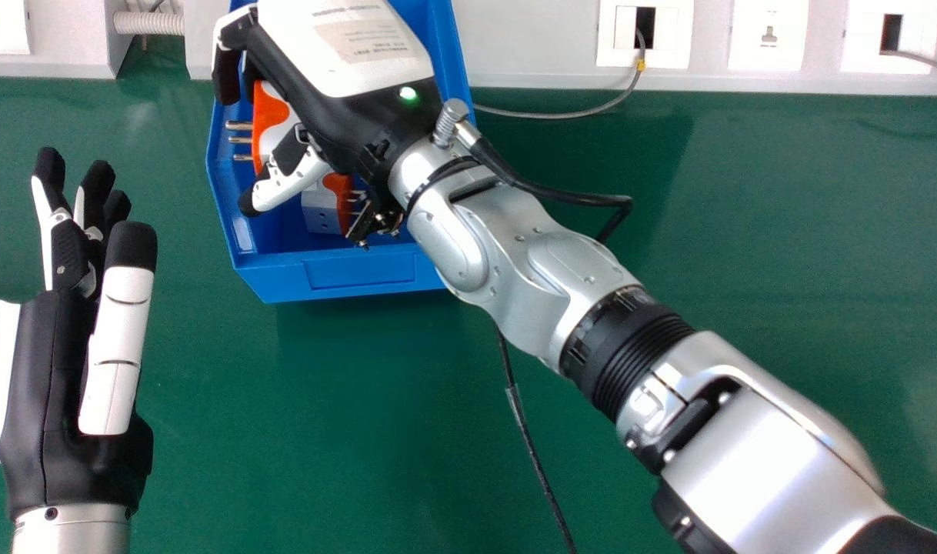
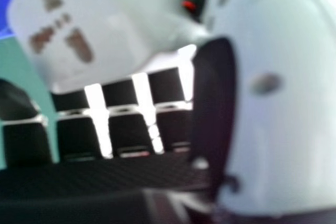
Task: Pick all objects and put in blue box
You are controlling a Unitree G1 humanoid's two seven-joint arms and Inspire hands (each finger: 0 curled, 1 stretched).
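— Where is the right hand, please?
— It is above the blue box. Its fingers are bent around an orange and white plug adapter, and the thumb is at the other side of it. So I would say the hand is closed upon this adapter.
— How is the adapter turned?
— In the head view, its metal pins point to the left, toward the wall of the box. In the right hand view, I see its white face with the socket holes.
— Is some other object in the box?
— Yes, a second adapter, also white with orange. It lies within the box, and the hand covers one part of it.
— And the left hand?
— It is over the green table, beside the box and apart from it. Its fingers are almost straight, and it grips no object.
— What is in the way?
— The right hand and silver forearm hide much of the box. A black cable runs out from below this forearm. Behind is a white socket panel, and from it a grey cable goes down to the side of the box.
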